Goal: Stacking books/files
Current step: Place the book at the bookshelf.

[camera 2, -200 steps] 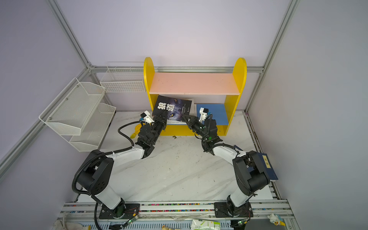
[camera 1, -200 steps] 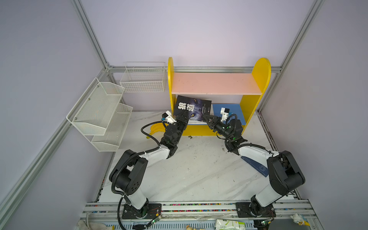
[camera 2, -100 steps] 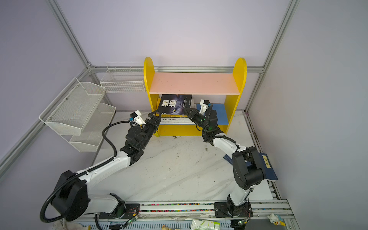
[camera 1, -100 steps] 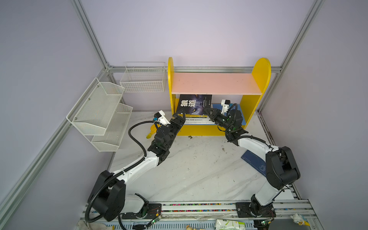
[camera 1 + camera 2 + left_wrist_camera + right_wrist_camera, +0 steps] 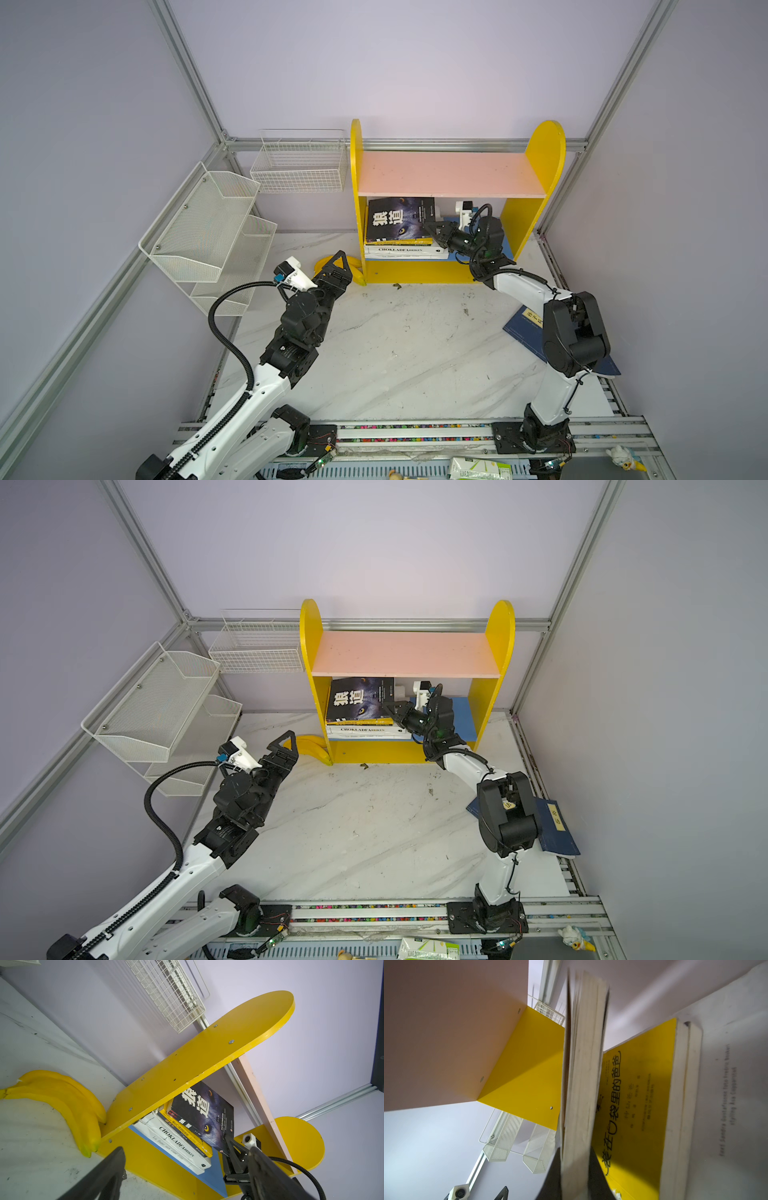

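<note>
Clamping a front corner of the black wolf book [image 5: 395, 218], the right fingers [image 5: 437, 232] hold it tilted above the yellow book [image 5: 633, 1105] topping the stack in the shelf [image 5: 419, 272]. Best: lower it flat, square the edges, then let go. Left fingers [image 5: 108, 1172] spread wide, empty, near the bananas [image 5: 62, 1095] on the surface [image 5: 415, 353].

Yellow shelf [image 5: 544, 145] with pink board [image 5: 449, 172], black book [image 5: 399, 218] with wolf eyes, yellow bananas [image 5: 68, 1095], white grey-veined table [image 5: 415, 353].

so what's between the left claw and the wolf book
the shelf's yellow side panel, with bananas at its foot; the left wrist view shows it
</note>
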